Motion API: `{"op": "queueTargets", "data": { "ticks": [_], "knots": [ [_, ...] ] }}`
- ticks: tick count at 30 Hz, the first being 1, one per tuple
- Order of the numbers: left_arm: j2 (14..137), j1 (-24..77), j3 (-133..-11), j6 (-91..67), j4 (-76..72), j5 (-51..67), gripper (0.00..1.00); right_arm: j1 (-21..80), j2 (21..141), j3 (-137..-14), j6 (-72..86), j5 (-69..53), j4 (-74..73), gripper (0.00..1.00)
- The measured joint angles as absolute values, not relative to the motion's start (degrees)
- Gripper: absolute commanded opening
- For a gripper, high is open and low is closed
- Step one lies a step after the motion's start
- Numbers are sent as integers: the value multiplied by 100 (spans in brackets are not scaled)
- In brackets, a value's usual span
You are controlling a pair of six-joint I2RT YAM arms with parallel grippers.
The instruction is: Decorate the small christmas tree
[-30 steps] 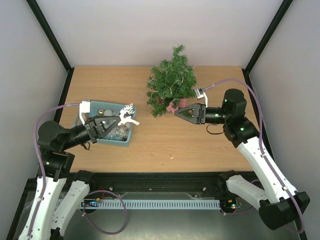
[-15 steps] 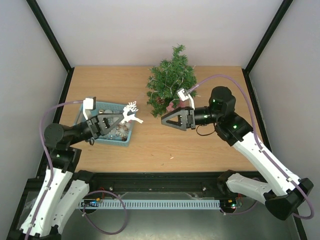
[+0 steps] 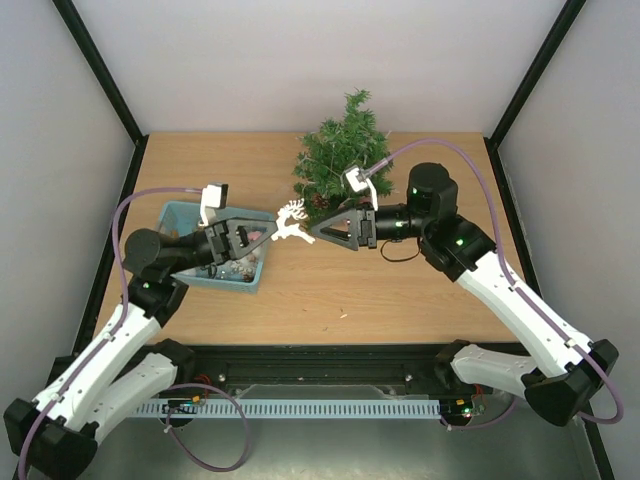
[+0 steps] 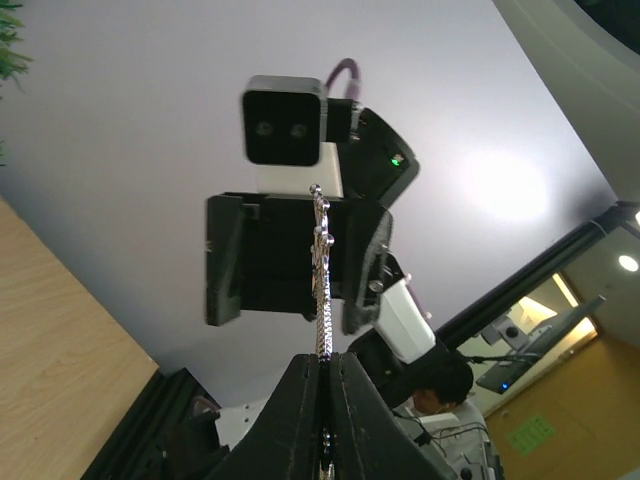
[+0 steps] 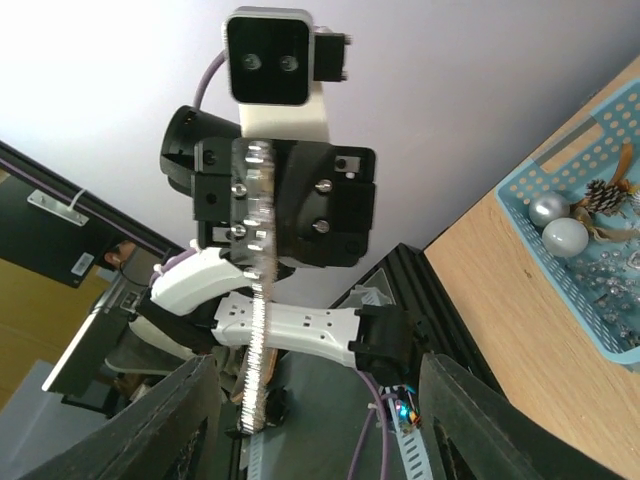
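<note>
The small christmas tree (image 3: pixel 345 160) stands at the back of the table in a pink pot. My left gripper (image 3: pixel 268 232) is shut on a white glittery reindeer ornament (image 3: pixel 293 220) and holds it in the air right of the teal basket (image 3: pixel 178 214). In the left wrist view the reindeer (image 4: pixel 320 270) shows edge-on, rising from the shut left gripper (image 4: pixel 326 362). My right gripper (image 3: pixel 318 232) faces it, open. In the right wrist view the reindeer (image 5: pixel 255 330) hangs between the spread fingers of the right gripper (image 5: pixel 318 368), nearer the left finger (image 5: pixel 185 405), touching neither.
The basket (image 5: pixel 585 165) holds silver balls (image 5: pixel 556 224), a pine cone (image 5: pixel 602 192) and other trinkets. Black frame posts run along the table's sides, with white walls behind. A small speck (image 3: pixel 343 316) lies on the wood near the front edge.
My left arm carried the reindeer rightward from over the basket toward the table's middle. My right arm swung left from beside the tree to meet it, and its jaws narrowed somewhat.
</note>
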State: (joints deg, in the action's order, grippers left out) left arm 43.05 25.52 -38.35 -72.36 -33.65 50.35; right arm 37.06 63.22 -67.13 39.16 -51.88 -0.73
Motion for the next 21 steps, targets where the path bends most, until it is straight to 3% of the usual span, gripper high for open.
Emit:
{"op": "queueTargets", "data": {
  "ticks": [6, 21],
  "knots": [
    [4862, 2587, -3861, -7133, -3590, 4919, 2, 3715, 6416, -6866, 3879, -5129, -69, 45],
    [5290, 2622, -4101, -7113, -4091, 4877, 2, 3715, 6447, -6936, 3487, -4814, -504, 35]
  ]
}}
